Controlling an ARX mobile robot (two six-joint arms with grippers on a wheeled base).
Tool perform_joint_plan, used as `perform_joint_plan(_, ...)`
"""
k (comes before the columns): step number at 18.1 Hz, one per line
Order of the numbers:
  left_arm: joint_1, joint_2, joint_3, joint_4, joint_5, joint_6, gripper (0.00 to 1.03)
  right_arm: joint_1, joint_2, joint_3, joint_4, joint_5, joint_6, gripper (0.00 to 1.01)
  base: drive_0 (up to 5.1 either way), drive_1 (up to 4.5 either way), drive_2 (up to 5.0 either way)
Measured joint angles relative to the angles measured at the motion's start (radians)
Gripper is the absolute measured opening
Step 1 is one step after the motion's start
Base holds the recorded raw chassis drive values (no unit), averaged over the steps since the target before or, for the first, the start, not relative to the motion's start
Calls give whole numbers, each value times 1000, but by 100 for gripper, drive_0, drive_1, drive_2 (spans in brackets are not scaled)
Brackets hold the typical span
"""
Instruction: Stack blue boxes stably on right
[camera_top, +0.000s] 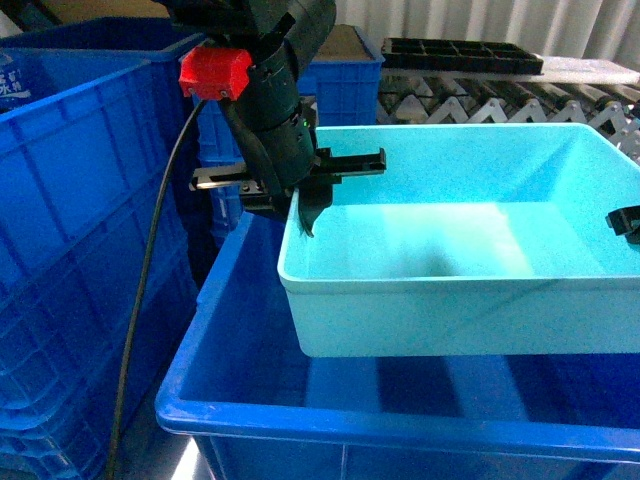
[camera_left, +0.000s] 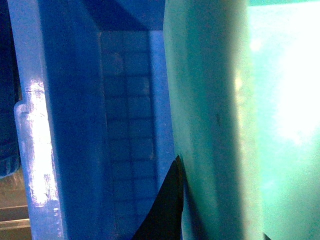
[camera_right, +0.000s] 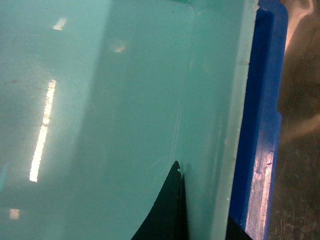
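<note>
A shallow turquoise tub (camera_top: 450, 310) hangs level in the mouth of the larger royal-blue crate (camera_top: 300, 420), its base below the crate's rim. My left gripper (camera_top: 305, 205) is shut on the tub's left wall. In the left wrist view that wall (camera_left: 215, 125) stands between the jaws of the left gripper (camera_left: 220, 200), with one black finger (camera_left: 167, 210) outside it, next to the crate's gridded inside (camera_left: 125, 125). My right gripper (camera_top: 625, 222) shows only at the frame's edge. In the right wrist view the right gripper (camera_right: 205, 205) pinches the tub's right wall (camera_right: 100, 100), beside the crate's rim (camera_right: 260, 150).
Tall ribbed dark-blue crates (camera_top: 70, 200) stand close on the left, another (camera_top: 345, 85) behind my left arm. A black compartment tray (camera_top: 460, 55) lies on a roller conveyor (camera_top: 500, 100) at the back. A black cable (camera_top: 150, 270) hangs beside the crate. Bare metal surface (camera_right: 300, 125) lies right of the crate.
</note>
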Motion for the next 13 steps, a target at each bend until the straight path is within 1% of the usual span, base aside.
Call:
perform_joint_plan(2,0,0,0,0,0,0,5,0,0,0,0,0,0,2,0,0,0)
perform_joint_plan(3,0,0,0,0,-1,0,6,0,0,0,2,6,-13,8,0,0,0)
perform_joint_plan(4,0,0,0,-9,-16,16,15,0,0,0,14,23,-34,17,0,0,0)
perform_joint_plan(5,0,0,0,-13,-30,33,26,-1,-1,1,19,24,-48,28,0,0,0)
perform_joint_plan(7,0,0,0,-13,-30,39,35,-1,-2,1,17,25,-51,35,0,0,0)
perform_joint_plan(8,0,0,0,-13,-30,42,39,-1,-2,1,17,26,-53,41,0,0,0)
perform_joint_plan(9,0,0,0,-12,-30,45,42,-1,-2,1,17,27,-53,43,0,0,0)
perform_joint_plan(13,0,0,0,-13,-32,54,59,-1,-2,1,17,27,-60,61,0,0,0)
